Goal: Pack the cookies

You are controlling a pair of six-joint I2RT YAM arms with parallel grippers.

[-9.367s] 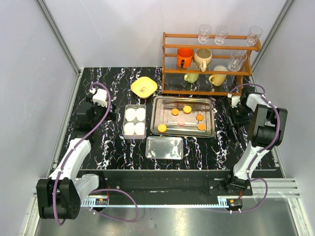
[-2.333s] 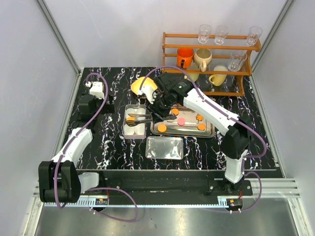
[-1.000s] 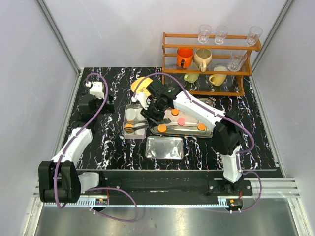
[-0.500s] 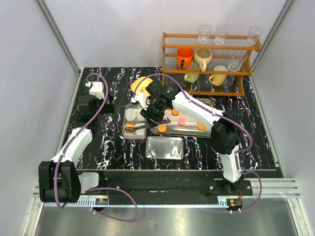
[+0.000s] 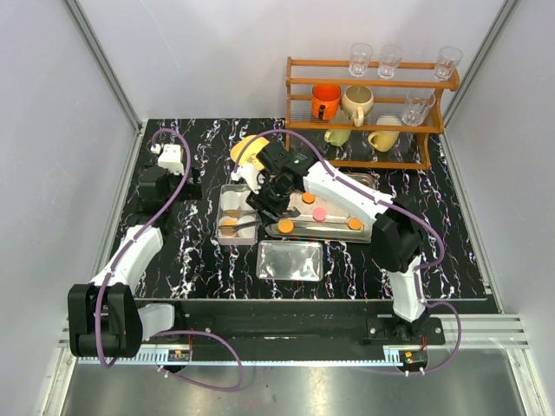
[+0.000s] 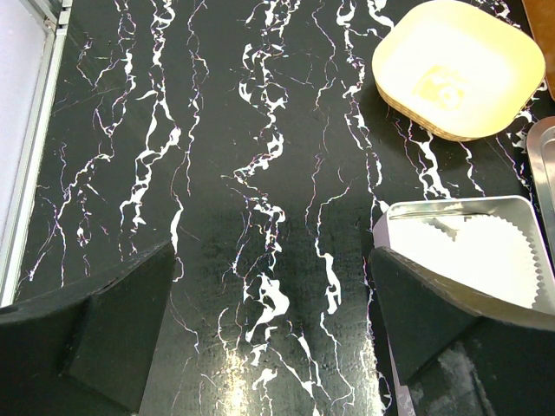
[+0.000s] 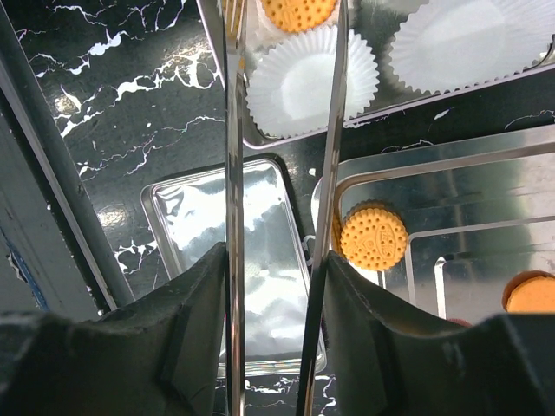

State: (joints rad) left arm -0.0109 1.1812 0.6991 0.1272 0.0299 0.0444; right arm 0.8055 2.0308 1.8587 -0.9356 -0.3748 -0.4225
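Black, white-veined marble covers the bench (image 5: 199, 251), with pale panels closing it in on three sides. Over it the right hand (image 7: 273, 286) is clamped on a pair of long steel tongs (image 7: 232, 173), whose two blades stand apart and reach out to a round orange cookie (image 7: 299, 10). That cookie lies inside a small rectangular metal tin (image 6: 460, 204), against a white fluted paper cup (image 7: 308, 82); I cannot tell whether the blade tips press on it. Below the tongs sits a flat shiny metal lid (image 7: 186, 225). Just right of the tin, a large steel tray (image 7: 434, 156) carries more orange cookies (image 5: 285, 225) and a pink cookie (image 5: 319, 212). The left hand (image 6: 273, 329) hangs well to the left with its fingers spread wide, holding nothing, above bare marble. A square yellow bowl (image 6: 455, 65) rests beyond the tin.
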